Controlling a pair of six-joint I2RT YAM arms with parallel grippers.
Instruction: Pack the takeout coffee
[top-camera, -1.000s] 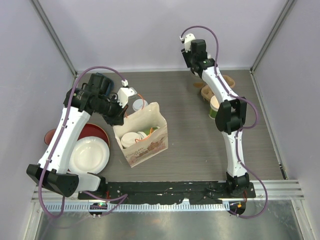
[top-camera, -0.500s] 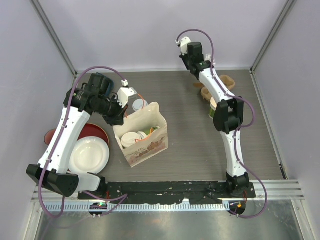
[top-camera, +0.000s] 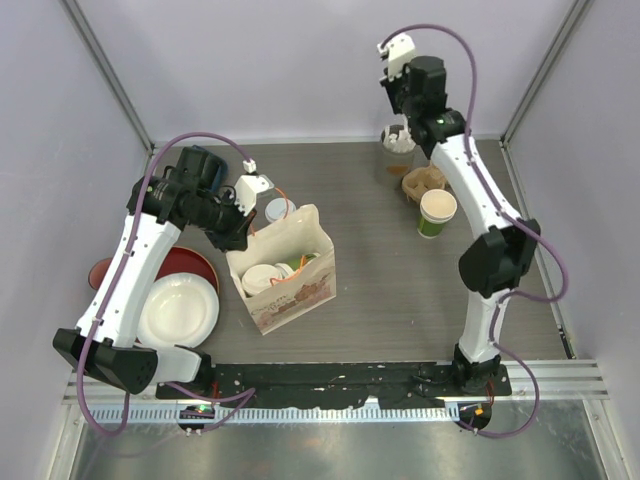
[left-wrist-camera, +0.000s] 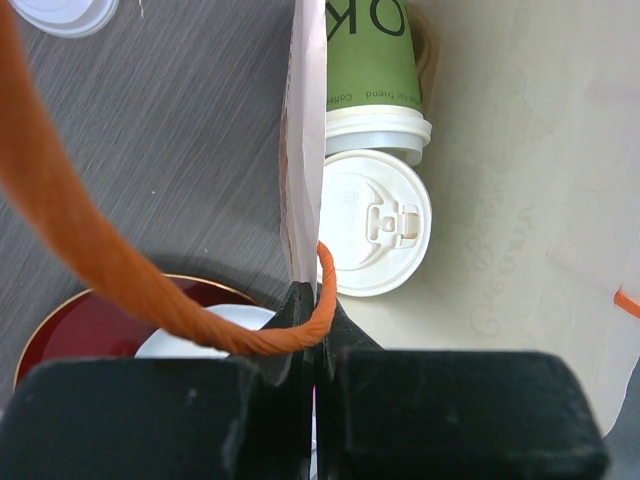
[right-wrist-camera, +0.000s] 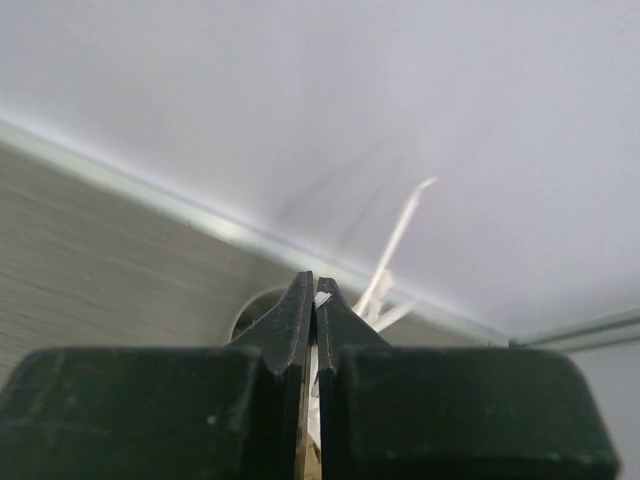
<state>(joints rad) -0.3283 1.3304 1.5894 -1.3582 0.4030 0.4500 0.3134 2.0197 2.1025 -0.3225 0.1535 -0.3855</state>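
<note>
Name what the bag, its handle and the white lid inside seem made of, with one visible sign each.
Bag: likely paper, matte cream; thin printed wall, creased. Handle: probably twisted paper cord, orange; spiral strands show. Lid: looks like moulded plastic, white, faintly glossy; crisp raised sip tab.

At the left wrist, the green cup inside the paper bag runs off the top edge, and a white lid is clipped at the corner. The right end effector hides most of a round container behind it; we cannot identify the white sliver pinched between its tips. From above, the left arm covers part of the red plate.
</note>
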